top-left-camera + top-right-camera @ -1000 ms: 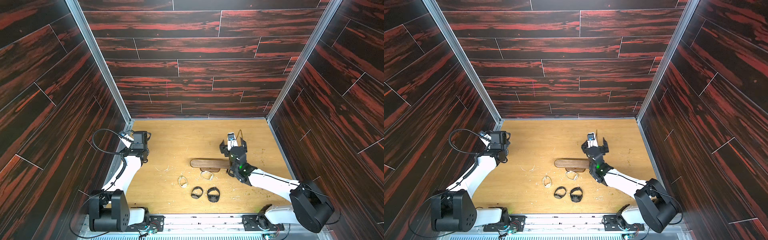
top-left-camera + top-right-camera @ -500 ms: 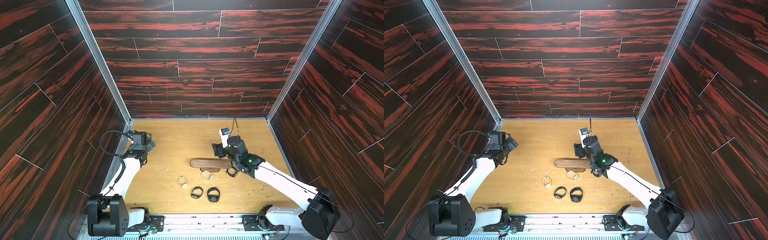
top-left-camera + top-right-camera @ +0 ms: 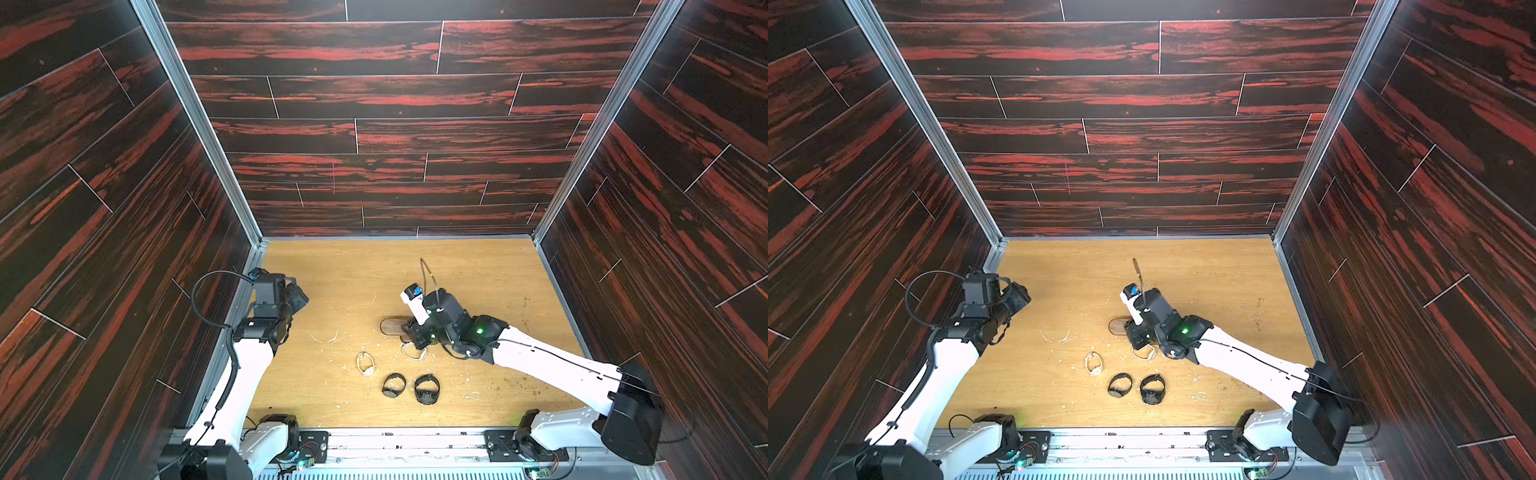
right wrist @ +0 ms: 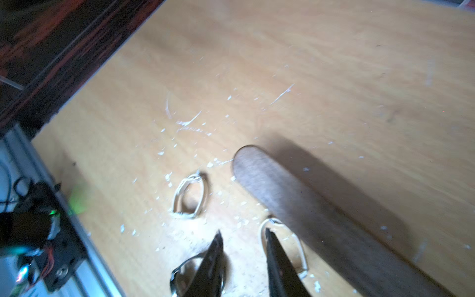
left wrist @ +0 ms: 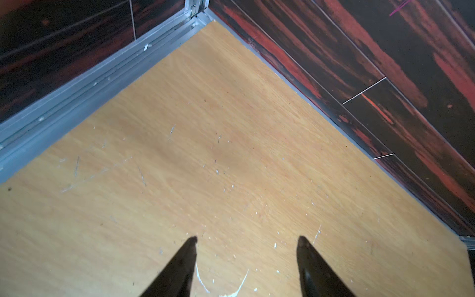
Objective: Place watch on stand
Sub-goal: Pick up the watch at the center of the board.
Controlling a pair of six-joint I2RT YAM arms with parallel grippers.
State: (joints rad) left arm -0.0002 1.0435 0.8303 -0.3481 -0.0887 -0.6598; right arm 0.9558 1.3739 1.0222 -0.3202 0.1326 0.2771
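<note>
A: Watch (image 3: 414,354): where is it?

B: I'll go from the largest down. The table (image 3: 478,282) is light wood, scuffed and strewn with white flecks. The right arm (image 3: 548,357) extends over the middle of it. The left arm (image 3: 245,374) stands at its own side, well apart from every item. The stand (image 3: 390,327) is a dark bar lying level near the table's middle. One rounded end shows, and the rest is hidden under the right arm in both top views. The watch is pale and lies on the table just beside the stand, on the robot's side of it.

A: Other items?

B: A second pale watch (image 3: 366,364) lies near it, toward the left arm. The first black watch (image 3: 393,385) and second black watch (image 3: 427,389) lie side by side, nearer the robot. All of these are on the table.

A: Hands?

B: The right hand (image 4: 243,234) has its fingers narrow, with a slim gap of bare table between them, and it holds nothing. In the wrist view one fingertip (image 4: 272,246) overlaps the watch's strap loop, but I cannot tell whether they touch. The left hand (image 5: 247,240) has its fingers wide with nothing between them, above bare table.
</note>
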